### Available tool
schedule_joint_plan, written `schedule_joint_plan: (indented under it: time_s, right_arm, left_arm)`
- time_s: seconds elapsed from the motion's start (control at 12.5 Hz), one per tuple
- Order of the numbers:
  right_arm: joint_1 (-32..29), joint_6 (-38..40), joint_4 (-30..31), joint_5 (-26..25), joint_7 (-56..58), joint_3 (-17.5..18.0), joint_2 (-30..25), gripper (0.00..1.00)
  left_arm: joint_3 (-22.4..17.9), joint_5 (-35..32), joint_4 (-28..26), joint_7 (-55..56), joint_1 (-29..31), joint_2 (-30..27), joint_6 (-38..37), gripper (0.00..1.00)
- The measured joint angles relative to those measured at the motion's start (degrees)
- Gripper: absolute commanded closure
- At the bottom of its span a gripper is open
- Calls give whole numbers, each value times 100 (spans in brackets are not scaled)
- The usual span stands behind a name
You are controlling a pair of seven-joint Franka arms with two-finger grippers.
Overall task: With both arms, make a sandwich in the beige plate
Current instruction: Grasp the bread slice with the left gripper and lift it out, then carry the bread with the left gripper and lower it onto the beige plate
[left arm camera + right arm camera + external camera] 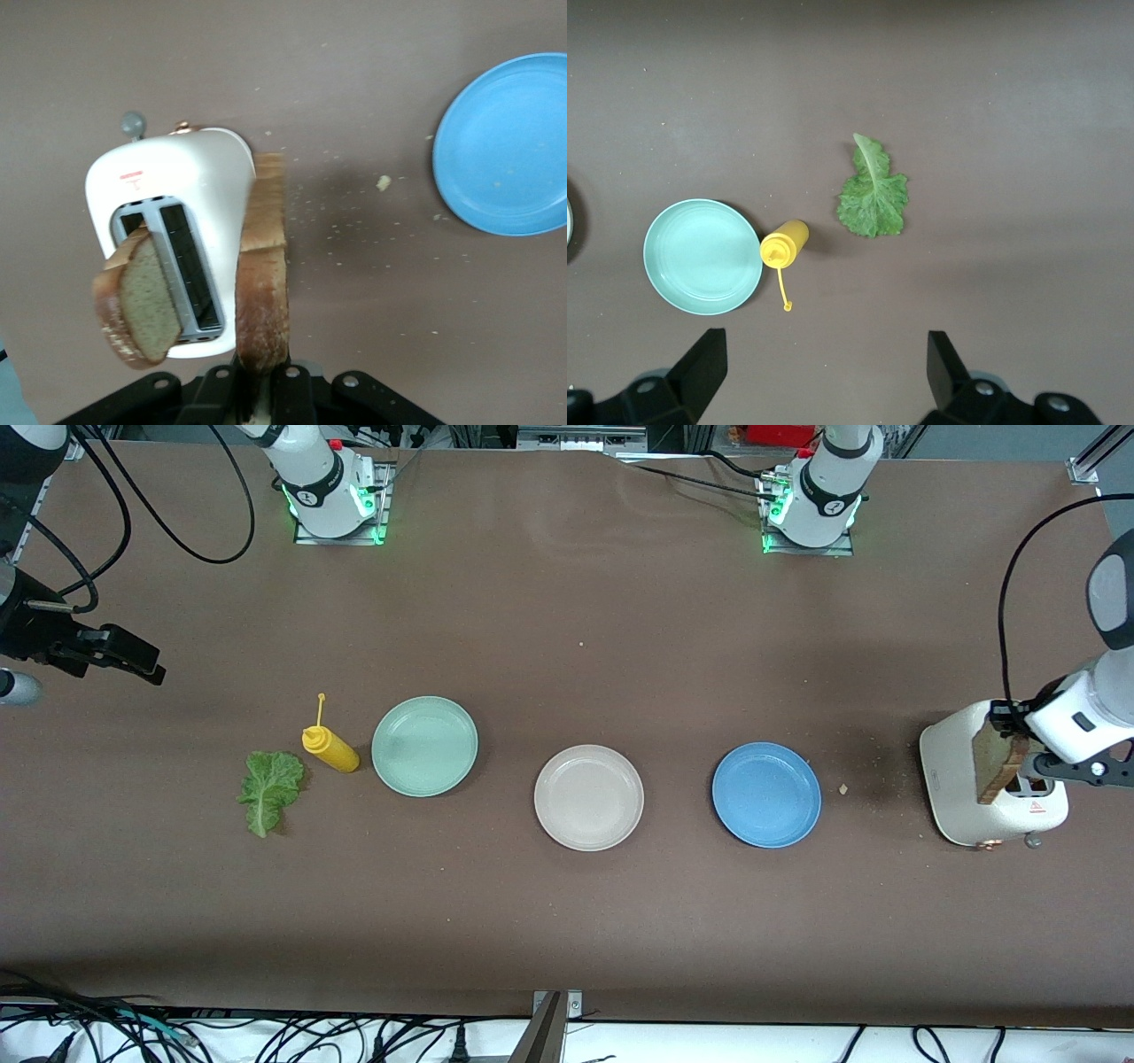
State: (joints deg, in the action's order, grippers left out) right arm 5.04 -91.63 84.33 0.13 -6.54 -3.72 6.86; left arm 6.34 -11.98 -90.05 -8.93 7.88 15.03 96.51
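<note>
**Bread slice [998,764] coming out of toaster [992,797], frame's right edge**

Being clamped on edge by left gripper [259,390], presumably for carrying to beige plate [589,797], sitting bare at centre. Hovering wide open at upper left: right gripper [133,657], waiting above lettuce [270,788].

A high front camera looks steeply down across the brown worktop [567,921] toward the two arm bases along the frame's top, taking in its whole length. The left wrist camera looks straight down from close above the toaster [168,239]; it shares the toaster [983,779] and the blue plate [509,146] with the front view. The right wrist camera looks straight down from higher up, sharing the mint-green plate [702,257], the yellow bottle [784,243] and the lettuce leaf [873,190] with the front view.
</note>
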Motion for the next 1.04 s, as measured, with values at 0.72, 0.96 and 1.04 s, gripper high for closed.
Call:
schedule_joint_plan:
  time_s: [0.72, 0.96, 1.04]
  right_arm:
    - [4, -8, 0, 0, 0, 0, 28, 0]
    - [5, -9, 0, 0, 0, 0, 34, 0]
    - [5, -9, 1, 0, 0, 0, 38, 0]
  left_arm:
    - [927, 551, 207, 925, -1221, 277, -216, 100]
    - [953, 1026, 263, 1654, -1685, 691, 71, 100]
    - [954, 1119, 299, 1747, -1757, 832, 255, 100]
